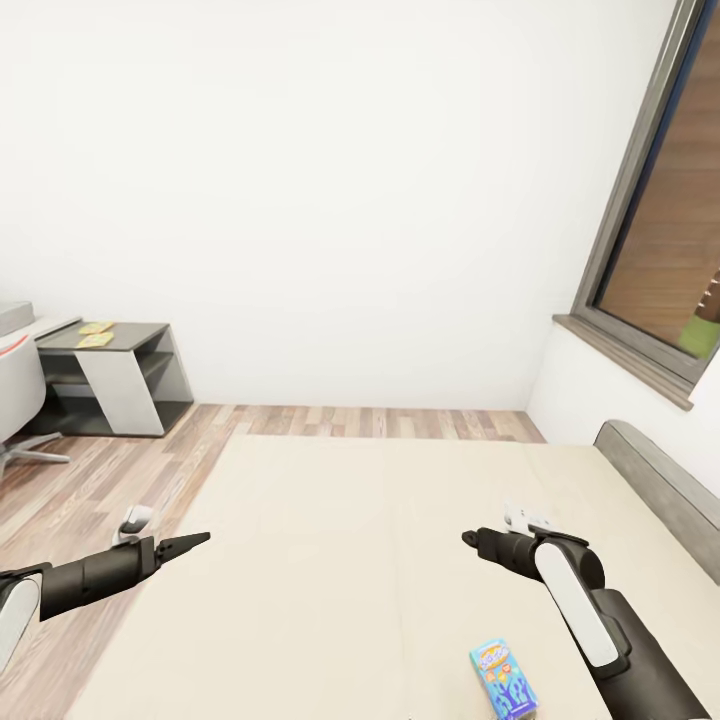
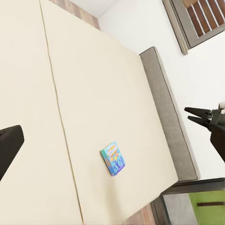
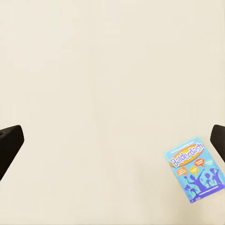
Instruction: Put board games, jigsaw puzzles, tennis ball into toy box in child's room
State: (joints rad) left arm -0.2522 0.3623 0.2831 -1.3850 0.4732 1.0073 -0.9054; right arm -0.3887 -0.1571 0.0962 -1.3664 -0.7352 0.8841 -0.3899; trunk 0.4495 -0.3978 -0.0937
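A small blue cartoon-printed board game lies flat on the cream bed, close to its near edge. My right gripper hovers open above the bed, up and to the left of that box; its dark fingers stand wide apart. My left gripper hangs open over the bed's left edge, far from the box. Two flat yellowish jigsaw puzzles rest on the dark grey wing of the table. A pale grey edge at the far left looks like the toy box. The tennis ball is out of view.
A red-and-white swivel chair stands by the desk on the wood-plank floor. A grey headboard runs along the bed's right side under a window. A white wall closes the far side.
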